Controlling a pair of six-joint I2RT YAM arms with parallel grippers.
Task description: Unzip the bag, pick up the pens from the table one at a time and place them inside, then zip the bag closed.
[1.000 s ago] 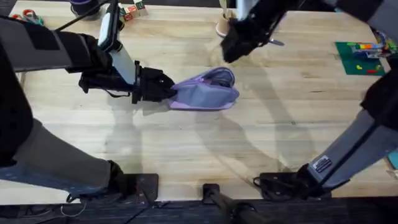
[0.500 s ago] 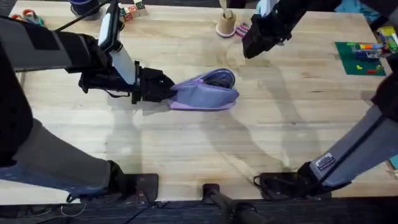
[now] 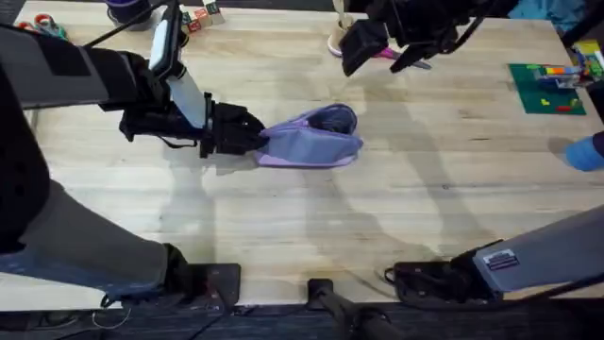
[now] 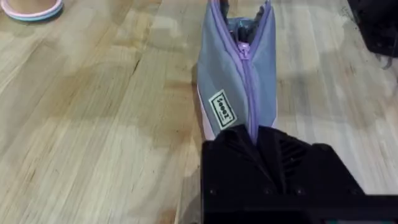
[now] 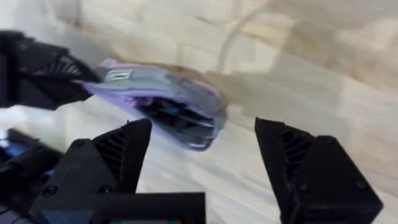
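Left hand (image 3: pixel 247 133) pinches the bag's (image 3: pixel 311 139) end; right hand (image 3: pixel 377 45), wide open, hovers empty beyond it.

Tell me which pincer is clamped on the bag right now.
The left pincer: it is shut on the lilac bag at its closed end. The right pincer hangs open above the table, empty.

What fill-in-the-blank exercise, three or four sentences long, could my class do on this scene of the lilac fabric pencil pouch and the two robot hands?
1. The left hand is shut on one ____ of the lilac-purple soft fabric pencil pouch.
2. The pouch's zipper is ____ at the end away from the left hand.
3. The right hand, raised above the light wooden butcher-block table, has its fingers ____.
4. The right hand holds ____.

Missing words: end; open; open; nothing
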